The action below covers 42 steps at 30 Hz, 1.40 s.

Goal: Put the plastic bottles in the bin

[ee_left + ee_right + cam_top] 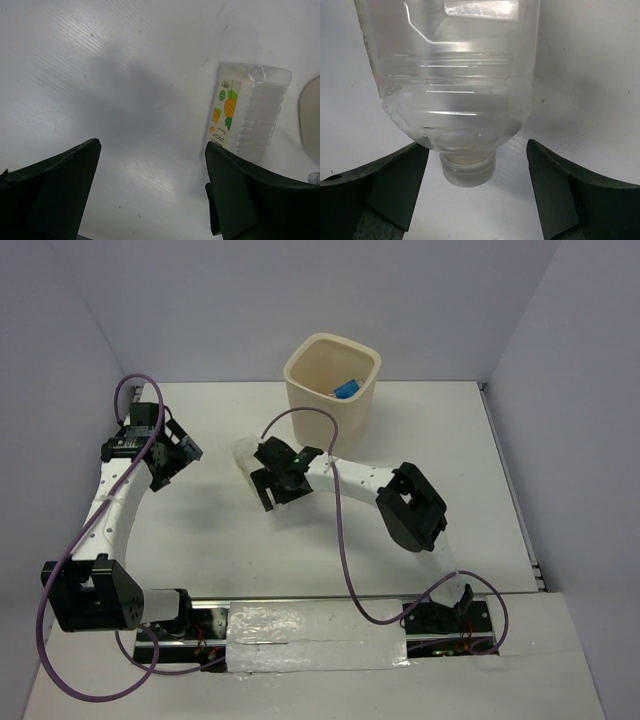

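Right claw (475, 155), left claw (152, 150) gaping, empty — one boxy bottle (250, 115) outside bin (330, 422), one blue bottle (347, 389) inside.

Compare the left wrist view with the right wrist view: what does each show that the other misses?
Left wrist only: the bottle's yellow-green label and a cream edge, likely the bin. Right wrist only: the bottle's cap, close up between the right gripper's open fingers. Both: a clear bottle lying on the white table, seemingly the same one, and open jaws; the left gripper holds nothing.

Robot lab w/ white-walled booth (60, 330)
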Available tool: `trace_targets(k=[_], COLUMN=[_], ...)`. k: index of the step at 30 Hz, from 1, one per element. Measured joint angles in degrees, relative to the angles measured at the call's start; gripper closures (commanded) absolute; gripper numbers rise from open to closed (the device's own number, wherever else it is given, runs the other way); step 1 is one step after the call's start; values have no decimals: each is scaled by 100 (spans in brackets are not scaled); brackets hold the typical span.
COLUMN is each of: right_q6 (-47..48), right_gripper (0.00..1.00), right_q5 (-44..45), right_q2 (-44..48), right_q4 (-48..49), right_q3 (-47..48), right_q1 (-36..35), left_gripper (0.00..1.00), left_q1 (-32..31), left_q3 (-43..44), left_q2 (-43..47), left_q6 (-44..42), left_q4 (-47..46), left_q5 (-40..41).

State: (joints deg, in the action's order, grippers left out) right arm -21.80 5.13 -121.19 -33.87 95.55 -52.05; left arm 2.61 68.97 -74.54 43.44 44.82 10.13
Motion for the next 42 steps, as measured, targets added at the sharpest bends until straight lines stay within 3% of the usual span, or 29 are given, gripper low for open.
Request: trace_targets(k=[8, 19, 25, 32, 38, 42], right_q6=[184, 345, 328, 363, 680, 981], right_gripper=[19, 33, 56, 65, 72, 72], right_q5=[4, 4, 26, 114, 350, 649], right_q2=[-2, -17, -85, -50, 713, 1456], right_q4=[0, -2, 9, -46, -866, -1331], right_q3=[-20, 15, 15, 15, 254, 1351], right_q1=[-114, -122, -138, -166, -175, -175], left_gripper=[1, 1, 1, 1, 1, 1], left_q1=[0, 20, 24, 48, 109, 144], left_q3=[0, -96, -96, -101, -81, 70], left_q2=[0, 0, 0, 0, 0, 7], left_q6=[0, 0, 0, -9, -37, -61], left_q4=[-4, -24, -28, -28, 0, 39], left_q5=[-2, -4, -2, -2, 50, 13])
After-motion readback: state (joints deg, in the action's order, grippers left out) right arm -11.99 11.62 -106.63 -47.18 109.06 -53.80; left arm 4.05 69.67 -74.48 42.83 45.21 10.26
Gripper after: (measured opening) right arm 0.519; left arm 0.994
